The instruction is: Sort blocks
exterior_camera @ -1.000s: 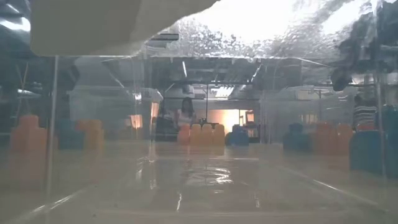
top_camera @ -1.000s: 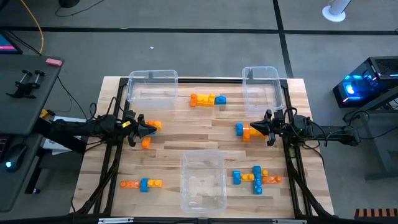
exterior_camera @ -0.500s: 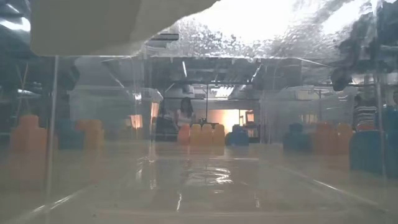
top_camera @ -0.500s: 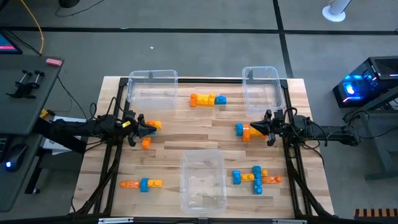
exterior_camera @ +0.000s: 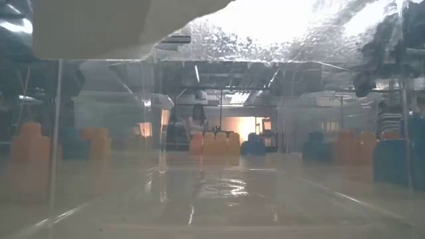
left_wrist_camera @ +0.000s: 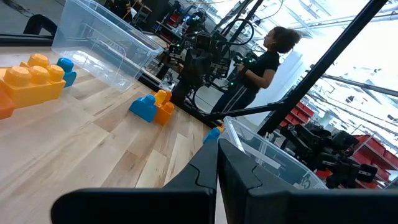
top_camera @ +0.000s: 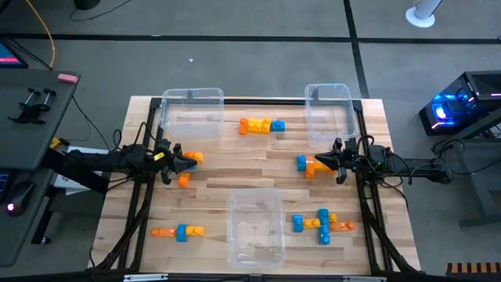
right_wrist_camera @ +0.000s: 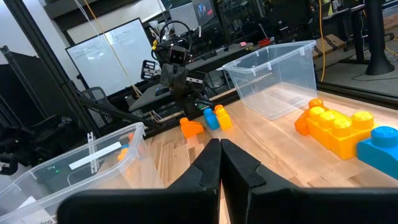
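High view | blocks: blue, orange, yellow-orange, short rows | left tool, right tool: pressed together

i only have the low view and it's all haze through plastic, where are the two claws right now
Observer: From above, the left claw is at the table's left side, its tip by a small orange block.
Operator: and the right one
Observer: The right claw is at the right side, pointing inward at a blue and orange block pair.
Operator: holding anything
Observer: No. Both wrist views show the fingers pressed shut with nothing between them.
Operator: any blocks in the bins yet
Observer: From above, all three clear bins look empty; the blocks lie on the wood.
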### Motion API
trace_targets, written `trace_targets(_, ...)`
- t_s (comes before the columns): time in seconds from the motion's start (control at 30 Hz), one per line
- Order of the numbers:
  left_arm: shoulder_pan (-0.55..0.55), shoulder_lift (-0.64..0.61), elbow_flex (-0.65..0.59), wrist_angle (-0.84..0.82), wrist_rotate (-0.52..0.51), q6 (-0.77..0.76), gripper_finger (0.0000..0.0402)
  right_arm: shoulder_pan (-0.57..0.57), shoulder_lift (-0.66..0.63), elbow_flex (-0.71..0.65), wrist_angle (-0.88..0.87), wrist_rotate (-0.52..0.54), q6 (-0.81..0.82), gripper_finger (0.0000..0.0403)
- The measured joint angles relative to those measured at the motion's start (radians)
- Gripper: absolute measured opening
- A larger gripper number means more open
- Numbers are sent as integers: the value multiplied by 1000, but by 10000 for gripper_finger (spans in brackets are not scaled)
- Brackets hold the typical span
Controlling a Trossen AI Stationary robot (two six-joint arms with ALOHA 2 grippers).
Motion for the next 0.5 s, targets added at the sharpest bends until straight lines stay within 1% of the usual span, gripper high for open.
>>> trace_targets(0.43,0,0,0,0,0,0,1,0,0,0,6,3,12,1)
trace_targets(0.47,0,0,0,0,0,0,1,0,0,0,29,16,42,1)
trace_targets(0.5,0,0,0,0,0,0,1,0,1,0,73,59,89,1)
